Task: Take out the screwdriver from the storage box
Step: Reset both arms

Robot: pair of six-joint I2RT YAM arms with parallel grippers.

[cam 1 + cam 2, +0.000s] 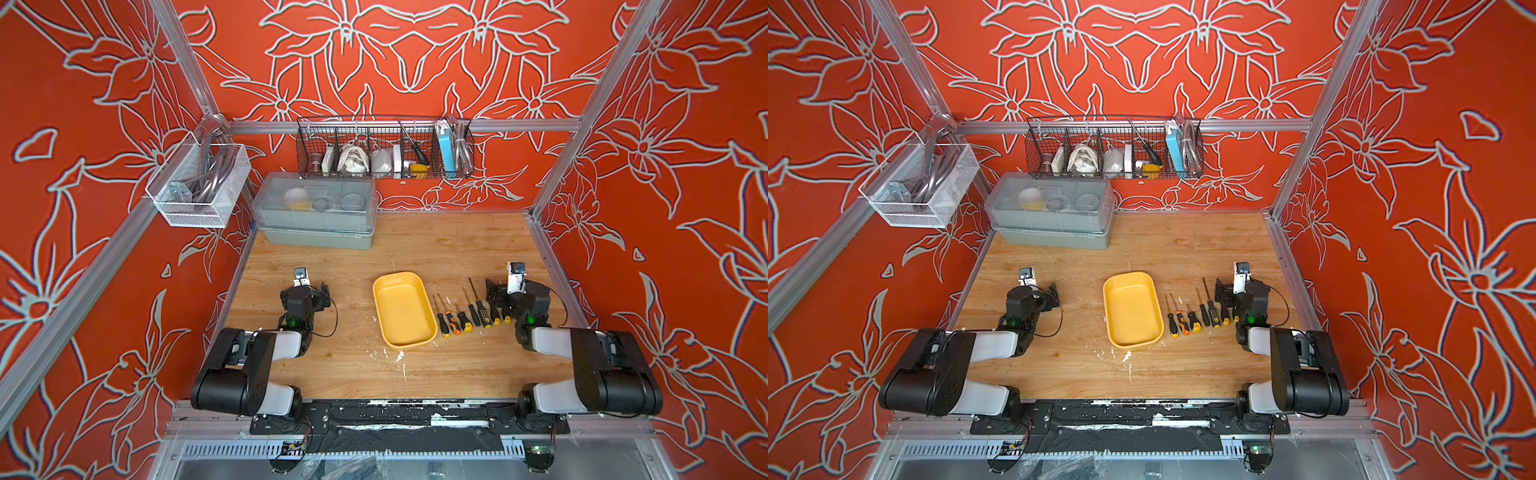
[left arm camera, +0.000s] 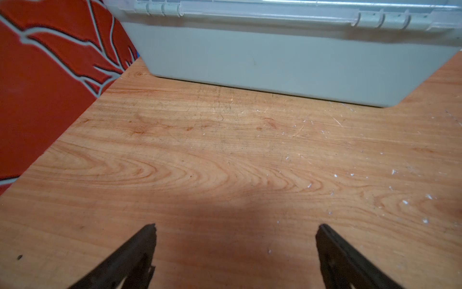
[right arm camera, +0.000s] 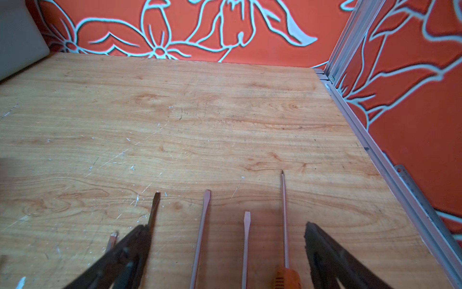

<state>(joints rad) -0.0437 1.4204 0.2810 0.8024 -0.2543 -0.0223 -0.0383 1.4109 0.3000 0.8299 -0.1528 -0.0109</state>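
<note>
1. Table (image 1: 436, 249): a wooden top, bounded by aluminium frame rails (image 3: 390, 160) at both sides and the back. A grey box (image 1: 316, 216) fills the far left corner.
2. Open room: bare wood lies between the storage box (image 1: 402, 309) and the grey box, and along the near edge.
3. Storage box: yellow, shallow, with rounded corners. It sits mid-table, slightly skewed, and its smooth floor is bare.
4. Screwdrivers (image 1: 443, 325): they lie in a row on the table just beside the box's right side, tips toward the back wall. Handles are black, orange and yellow.
5. Left gripper (image 2: 236, 229): jaws spread wide, holding nothing, above bare wood and facing the grey box.
6. Right gripper (image 3: 226, 227): jaws spread wide, holding nothing, over the row's right end. Several shafts lie between them.
</note>
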